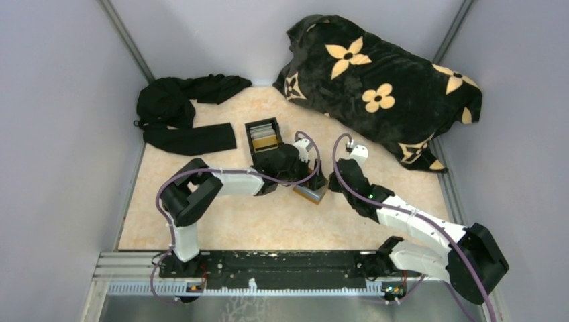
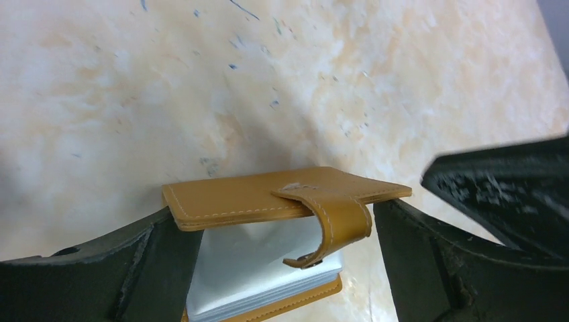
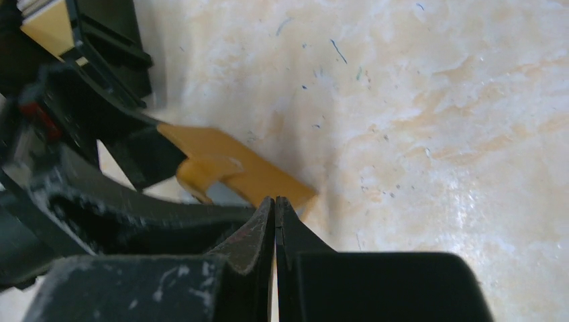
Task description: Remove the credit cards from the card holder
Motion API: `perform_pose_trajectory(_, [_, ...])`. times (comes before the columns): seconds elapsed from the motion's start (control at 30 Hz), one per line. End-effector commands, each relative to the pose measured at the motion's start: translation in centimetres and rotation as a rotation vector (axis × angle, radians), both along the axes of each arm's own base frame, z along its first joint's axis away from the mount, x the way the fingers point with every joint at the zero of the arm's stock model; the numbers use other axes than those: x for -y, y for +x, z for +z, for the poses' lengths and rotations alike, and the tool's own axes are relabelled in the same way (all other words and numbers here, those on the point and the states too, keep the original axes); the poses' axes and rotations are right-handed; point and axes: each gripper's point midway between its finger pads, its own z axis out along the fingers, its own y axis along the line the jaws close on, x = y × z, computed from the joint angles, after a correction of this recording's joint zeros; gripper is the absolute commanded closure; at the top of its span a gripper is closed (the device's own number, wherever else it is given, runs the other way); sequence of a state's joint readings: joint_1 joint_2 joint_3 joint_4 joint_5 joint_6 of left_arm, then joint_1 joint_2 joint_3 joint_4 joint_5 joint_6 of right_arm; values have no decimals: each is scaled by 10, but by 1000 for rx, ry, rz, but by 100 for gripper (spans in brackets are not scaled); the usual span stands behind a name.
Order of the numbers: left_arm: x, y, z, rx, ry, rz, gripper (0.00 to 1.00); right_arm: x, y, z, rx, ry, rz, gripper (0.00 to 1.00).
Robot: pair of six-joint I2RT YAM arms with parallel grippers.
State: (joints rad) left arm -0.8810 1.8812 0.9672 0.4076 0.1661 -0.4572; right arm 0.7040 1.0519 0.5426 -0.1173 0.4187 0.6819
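The orange-tan card holder [image 1: 310,193] lies mid-table with its top flap [image 2: 255,198] lifted and its strap hanging loose. A stack of silvery credit cards [image 2: 255,268] shows inside, under the flap. My left gripper [image 2: 275,215] is open, and its black fingers [image 2: 154,268] stand on either side of the holder. My right gripper [image 3: 275,201] is shut with nothing between its jaws. Its tips sit at the corner of the holder's flap [image 3: 248,168]. Seen from above, the two grippers meet over the holder, the left gripper [image 1: 314,180] beside the right gripper [image 1: 332,184].
A black open-topped box [image 1: 263,136] with tan and grey things in it stands just behind the left arm. Black clothing [image 1: 181,111] lies at the back left. A flowered dark blanket [image 1: 382,87] fills the back right. Grey walls close in both sides.
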Motion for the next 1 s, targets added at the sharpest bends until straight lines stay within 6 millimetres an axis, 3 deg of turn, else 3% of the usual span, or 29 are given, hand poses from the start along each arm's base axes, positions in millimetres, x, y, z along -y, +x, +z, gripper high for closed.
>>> perform_pose_trajectory(0.0, [-10,25,-9,68,142,75,2,10,-2,6,43,6,-21,100])
perform_pose_trajectory(0.37, [2,55,-11,40,120,109,4,12,-8,-18,15,-62,40,100])
perform_pose_trajectory(0.4, [2,56,-12,32,111,107,4,13,-6,-20,17,-61,44,95])
perform_pose_trajectory(0.57, [1,56,-17,10,103,100,5,20,17,-15,48,-13,57,66])
perform_pose_trajectory(0.7, [1,53,-22,-3,102,85,5,16,36,-7,67,-54,83,61])
perform_pose_trajectory(0.97, [2,52,-22,-5,94,74,5,-10,64,1,109,-46,168,65])
